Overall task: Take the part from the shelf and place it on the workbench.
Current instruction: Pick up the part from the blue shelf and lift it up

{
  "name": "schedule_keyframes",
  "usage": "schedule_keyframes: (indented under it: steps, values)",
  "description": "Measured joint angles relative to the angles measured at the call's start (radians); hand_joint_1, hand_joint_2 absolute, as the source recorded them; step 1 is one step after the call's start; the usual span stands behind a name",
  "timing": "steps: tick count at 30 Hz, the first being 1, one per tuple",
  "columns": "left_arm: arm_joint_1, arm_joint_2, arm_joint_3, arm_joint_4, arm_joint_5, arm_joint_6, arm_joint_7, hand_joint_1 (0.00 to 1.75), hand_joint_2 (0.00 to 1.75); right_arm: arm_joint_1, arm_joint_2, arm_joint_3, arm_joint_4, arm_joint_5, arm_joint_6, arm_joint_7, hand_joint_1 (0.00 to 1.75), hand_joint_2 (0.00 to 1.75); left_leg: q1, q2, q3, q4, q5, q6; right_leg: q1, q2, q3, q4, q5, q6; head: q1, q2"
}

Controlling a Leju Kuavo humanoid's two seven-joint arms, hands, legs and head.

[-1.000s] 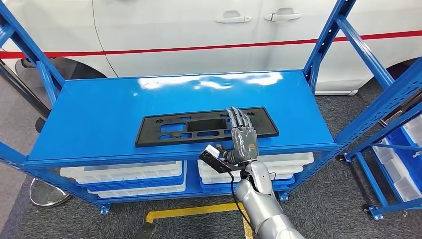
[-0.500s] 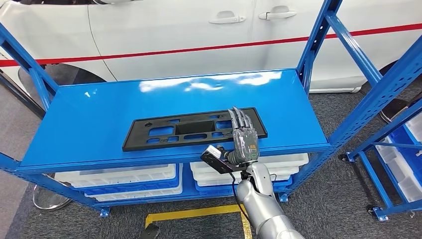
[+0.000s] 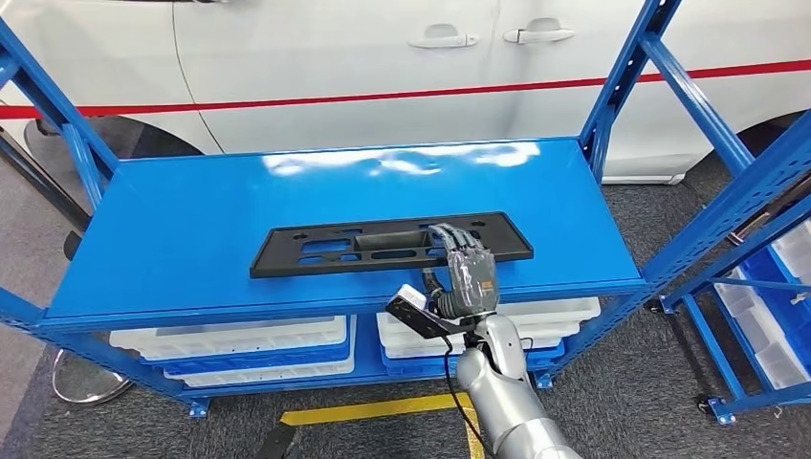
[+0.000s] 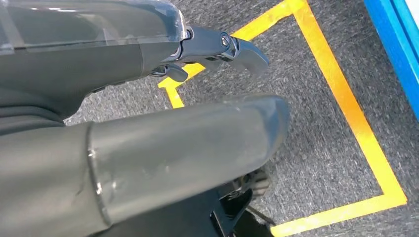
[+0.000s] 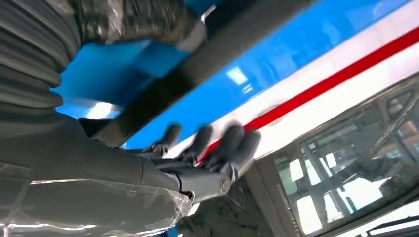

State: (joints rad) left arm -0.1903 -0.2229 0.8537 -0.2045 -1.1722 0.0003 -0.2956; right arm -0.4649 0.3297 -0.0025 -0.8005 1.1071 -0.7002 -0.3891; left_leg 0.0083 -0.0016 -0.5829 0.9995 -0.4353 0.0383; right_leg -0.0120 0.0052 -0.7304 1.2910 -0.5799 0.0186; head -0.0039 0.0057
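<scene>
The blue shelf (image 3: 191,239) stands straight ahead of me at twelve o'clock, its glossy top catching white glare near the back edge. Behind it a white car (image 3: 335,48) with a red stripe spans the far side, two door handles showing near one o'clock. Blue uprights rise at ten and two o'clock. Under the top deck sit white bins (image 3: 230,337) on the lower level. The floor is dark grey carpet with yellow tape (image 3: 368,409) marking it at six o'clock, and a second blue rack (image 3: 756,287) stands off at three o'clock.

The black part (image 3: 344,247), a long flat plate with cut-outs, lies near the front edge of the shelf top, its near long side looking raised a little. My right hand (image 3: 463,273) is at its right portion, my fingers (image 3: 449,235) curled over the near edge and onto the plate; from the wrist the picture is smeared, so I cannot tell how firmly I have it, though the dark bar of the part crosses just above my fingers there.

My left hand (image 4: 197,133) hangs low over the carpet and tape; its fingers are mostly hidden behind the thumb, so I cannot tell how far apart they are.
</scene>
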Motion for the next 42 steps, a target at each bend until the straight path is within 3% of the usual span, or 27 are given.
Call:
schedule_keyframes:
  steps: [1,2,4,6,9,11,12,15,16,18,23,24,25,27,28,29,31,32,33,34,35,38,40,42]
  values:
    - [0.0,0.0,0.0,0.0,0.0,0.001,-0.001,0.0,0.0,0.004,-0.001,-0.001,-0.001,-0.002,0.0,-0.004,1.74,1.75,0.0,-0.001,0.0,0.001,-0.001,0.0,-0.001,0.0,-0.01,0.016,0.006,0.001,0.0,0.0]
    - [0.0,0.0,0.0,0.0,0.001,0.002,-0.002,0.0,0.0,0.007,-0.003,-0.001,-0.004,-0.004,0.0,-0.008,1.74,1.75,0.0,-0.001,0.001,0.004,-0.003,-0.001,-0.002,0.0,-0.002,-0.005,0.03,0.001,0.0,0.0]
    - [0.0,0.0,0.0,0.0,0.003,0.004,-0.004,0.0,0.0,0.008,-0.004,-0.002,-0.014,-0.008,0.0,-0.019,1.75,1.75,0.0,-0.003,0.002,0.013,-0.011,-0.006,-0.003,-0.002,0.057,-0.129,0.098,-0.002,0.0,0.0]
    - [-0.001,0.0,0.0,0.0,0.007,0.007,-0.008,0.0,0.0,0.007,-0.004,-0.002,-0.028,-0.013,-0.001,-0.032,1.75,1.75,-0.003,-0.005,0.0,0.024,-0.02,-0.016,0.0,-0.002,0.104,-0.226,0.128,-0.01,0.0,0.0]
    - [-0.001,0.001,0.001,0.0,0.011,0.012,-0.011,0.0,0.0,0.008,-0.004,-0.003,-0.044,-0.021,-0.002,-0.043,1.75,1.75,-0.004,-0.005,0.0,0.025,-0.023,-0.031,0.004,-0.001,0.113,-0.246,0.127,-0.025,0.0,0.0]
    - [-0.001,0.002,0.001,0.0,0.016,0.014,-0.014,0.0,0.0,0.009,-0.004,-0.003,-0.053,-0.029,-0.002,-0.049,1.75,1.75,-0.001,-0.004,-0.007,0.048,-0.044,-0.042,0.001,-0.002,0.118,-0.253,0.13,-0.038,0.0,0.0]
    - [-0.001,0.002,0.002,0.0,0.018,0.016,-0.016,0.0,0.0,0.011,-0.003,-0.003,-0.058,-0.033,-0.002,-0.052,1.75,1.75,0.0,-0.004,-0.023,0.087,-0.069,-0.048,-0.002,-0.004,0.12,-0.256,0.132,-0.043,-0.001,0.0]
    - [0.002,0.003,0.004,0.0,0.022,0.021,-0.019,0.0,0.0,0.022,-0.004,-0.002,-0.077,-0.054,-0.002,-0.053,1.75,1.75,0.005,-0.004,-0.107,0.27,-0.152,-0.059,-0.002,-0.007,0.121,-0.257,0.131,-0.049,-0.001,0.0]
    - [0.005,0.003,0.004,0.0,0.023,0.022,-0.019,0.0,0.0,0.026,-0.006,-0.001,-0.083,-0.061,-0.002,-0.052,1.75,1.75,0.006,-0.004,-0.125,0.307,-0.16,-0.061,-0.001,-0.007,0.121,-0.256,0.13,-0.049,-0.001,0.0]
    - [0.008,0.003,0.004,0.0,0.023,0.024,-0.019,0.0,0.0,0.032,-0.007,0.002,-0.09,-0.069,-0.002,-0.049,1.75,1.75,0.006,-0.003,-0.135,0.327,-0.154,-0.062,-0.001,-0.007,0.121,-0.256,0.13,-0.049,-0.001,0.0]
    - [0.008,0.003,0.004,0.0,0.023,0.024,-0.019,0.0,0.0,0.033,-0.008,0.003,-0.091,-0.07,-0.002,-0.049,1.75,1.75,0.006,-0.003,-0.132,0.319,-0.147,-0.061,-0.001,-0.007,0.122,-0.256,0.13,-0.049,-0.001,0.0]
    - [0.009,0.004,0.004,0.0,0.023,0.025,-0.019,0.0,0.0,0.034,-0.009,0.005,-0.094,-0.073,-0.002,-0.048,1.75,1.75,0.006,-0.003,-0.121,0.297,-0.132,-0.061,-0.001,-0.006,0.122,-0.256,0.13,-0.049,-0.001,0.0]
    - [0.009,0.005,0.004,0.0,0.023,0.026,-0.019,0.0,0.0,0.034,-0.01,0.008,-0.098,-0.076,-0.002,-0.047,1.75,1.75,0.006,-0.003,-0.1,0.252,-0.106,-0.06,-0.002,-0.005,0.123,-0.255,0.13,-0.048,-0.001,0.0]
    - [0.007,0.007,0.004,0.0,0.023,0.028,-0.02,0.0,0.0,0.036,-0.012,0.014,-0.108,-0.083,-0.002,-0.044,1.75,1.75,0.005,-0.003,-0.033,0.11,-0.048,-0.053,-0.001,-0.003,0.125,-0.254,0.128,-0.043,-0.001,0.0]
    - [0.007,0.007,0.005,0.0,0.023,0.029,-0.02,0.0,0.0,0.037,-0.013,0.017,-0.114,-0.084,-0.002,-0.043,1.75,1.75,0.002,-0.003,-0.009,0.057,-0.031,-0.046,0.0,-0.002,0.125,-0.256,0.129,-0.035,-0.001,0.0]
    - [0.006,0.007,0.005,0.0,0.024,0.029,-0.022,0.0,0.0,0.038,-0.015,0.019,-0.121,-0.089,-0.002,-0.041,1.75,1.75,0.001,-0.002,0.007,0.022,-0.022,-0.032,0.0,-0.002,0.112,-0.228,0.11,-0.024,-0.001,0.0]
    - [0.005,0.007,0.006,0.0,0.025,0.031,-0.026,0.0,0.0,0.044,-0.021,0.023,-0.129,-0.102,-0.002,-0.039,1.75,1.75,0.0,-0.001,0.009,0.008,-0.013,-0.007,-0.001,-0.001,0.057,-0.113,0.048,-0.005,0.0,0.0]
    - [0.003,0.008,0.007,0.0,0.027,0.032,-0.03,0.0,0.0,0.047,-0.024,0.025,-0.131,-0.111,-0.002,-0.042,1.75,1.75,0.001,0.001,0.01,0.004,-0.01,0.001,-0.001,-0.001,0.02,-0.036,0.011,-0.001,0.0,0.0]
    - [0.004,0.008,0.008,0.0,0.03,0.032,-0.033,0.0,0.0,0.05,-0.026,0.025,-0.132,-0.119,-0.002,-0.05,1.75,1.75,0.001,0.001,0.01,0.005,-0.01,0.001,-0.001,-0.002,-0.002,0.009,0.0,0.001,0.0,0.0]
    - [0.004,0.008,0.009,0.0,0.034,0.032,-0.039,0.0,0.0,0.054,-0.027,0.025,-0.137,-0.129,-0.002,-0.062,1.75,1.75,0.001,0.0,0.01,0.006,-0.011,0.002,-0.001,-0.002,-0.009,0.021,0.007,0.001,0.0,0.0]
    - [0.004,0.008,0.011,0.0,0.042,0.032,-0.049,0.0,0.0,0.059,-0.028,0.026,-0.149,-0.139,-0.002,-0.079,1.75,1.75,0.001,-0.001,0.01,0.008,-0.012,0.001,-0.001,-0.002,0.005,-0.009,0.034,0.0,0.0,0.0]
    - [0.003,0.008,0.022,0.0,0.081,0.031,-0.094,0.0,0.0,0.086,-0.027,0.043,-0.236,-0.165,-0.002,-0.136,1.75,1.75,-0.002,-0.004,0.009,0.021,-0.022,-0.008,0.001,-0.003,0.097,-0.197,0.119,-0.01,0.0,0.0]
    - [0.003,0.009,0.036,0.0,0.109,0.042,-0.128,0.0,0.87,0.124,-0.028,0.078,-0.337,-0.184,-0.001,-0.146,1.75,1.75,-0.006,-0.005,0.004,0.026,-0.026,-0.017,0.004,-0.003,0.117,-0.244,0.123,-0.017,0.0,0.0]
    - [0.003,0.01,0.048,0.0,0.122,0.071,-0.155,0.0,1.75,0.162,-0.037,0.144,-0.456,-0.198,-0.001,-0.127,1.75,1.75,-0.005,-0.005,0.003,0.026,-0.029,-0.027,0.004,-0.002,0.116,-0.248,0.125,-0.025,0.0,0.0]
